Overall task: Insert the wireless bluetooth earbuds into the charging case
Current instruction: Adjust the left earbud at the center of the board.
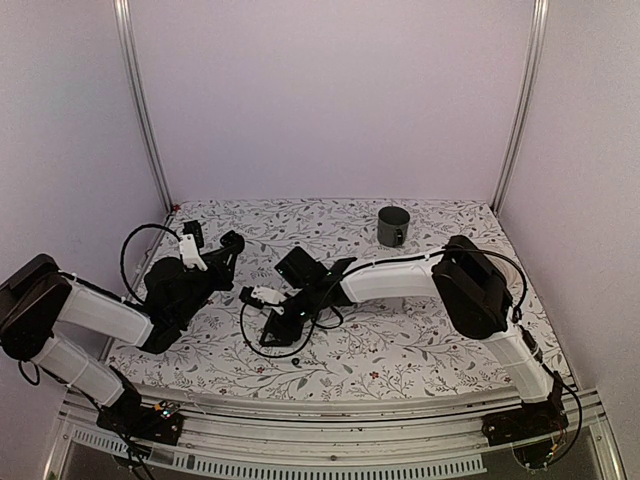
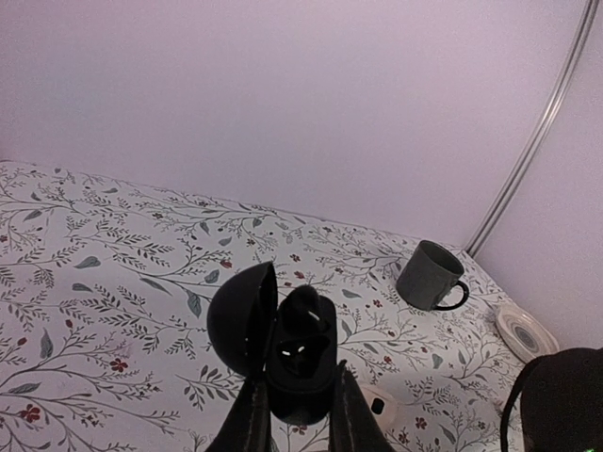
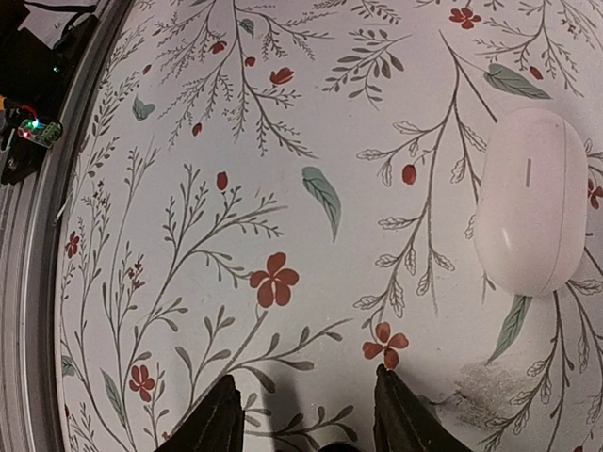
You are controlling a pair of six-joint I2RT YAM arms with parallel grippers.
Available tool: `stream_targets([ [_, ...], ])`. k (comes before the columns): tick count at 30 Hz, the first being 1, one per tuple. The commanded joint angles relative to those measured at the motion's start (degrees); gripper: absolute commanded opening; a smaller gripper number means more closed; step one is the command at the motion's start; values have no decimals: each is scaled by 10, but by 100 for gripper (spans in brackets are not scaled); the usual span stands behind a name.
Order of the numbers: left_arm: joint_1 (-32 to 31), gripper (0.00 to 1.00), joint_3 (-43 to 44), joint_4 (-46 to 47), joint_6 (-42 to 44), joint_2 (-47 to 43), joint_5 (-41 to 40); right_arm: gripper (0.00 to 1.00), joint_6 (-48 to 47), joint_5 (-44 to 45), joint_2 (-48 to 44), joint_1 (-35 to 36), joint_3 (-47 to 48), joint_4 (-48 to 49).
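Observation:
In the left wrist view the black charging case [image 2: 301, 367] stands open, lid [image 2: 240, 320] swung to the left. My left gripper [image 2: 300, 419] is shut on the case's lower body. A black earbud [image 2: 303, 306] sits in the upper socket; the lower socket shows only two bright contacts. From above, the left gripper [image 1: 233, 243] is lifted over the table's left part. A tiny dark nub [image 1: 300, 358], seemingly the other earbud, lies near the front edge. My right gripper [image 1: 278, 330] hangs low just behind it. It is open [image 3: 306, 419] with the dark nub showing between its fingers.
A grey mug [image 1: 393, 226] stands at the back right, also visible as the mug [image 2: 431, 275]. A white oval pebble [image 3: 532, 202] lies behind the right gripper. A small white piece with a dark spot [image 2: 377, 405] lies below the case. A white disc [image 2: 523, 330] is at the right.

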Motion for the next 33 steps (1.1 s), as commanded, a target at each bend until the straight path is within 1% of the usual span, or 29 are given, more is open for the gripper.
stream_targets([
  [1, 8, 0, 12, 2, -3, -5, 6, 48, 12, -17, -14, 3, -34, -40],
  [4, 8, 0, 12, 3, -4, -3, 6, 49, 24, -15, -38, 2, -75, -20],
  [5, 8, 0, 12, 4, -4, -2, 7, 48, 27, -14, -39, 2, -81, -19],
  [7, 8, 0, 12, 7, -6, 1, 10, 48, 33, -12, -70, 2, -96, -15],
  [12, 8, 0, 16, 13, -8, 9, 16, 48, 47, -7, -94, 2, -134, 7],
  [16, 8, 0, 19, 17, -9, 14, 19, 45, 59, 4, -111, 2, -168, 38],
  [19, 8, 0, 20, 18, -9, 14, 22, 44, 67, 41, -125, 2, -198, 69],
  [23, 8, 0, 20, 17, -9, 15, 24, 41, 79, 83, -136, 5, -214, 93],
  [28, 8, 0, 20, 15, -6, 11, 23, 40, 90, 144, -173, 22, -256, 133],
  [33, 8, 0, 21, 15, -7, 13, 24, 39, 97, 185, -197, 36, -293, 169],
])
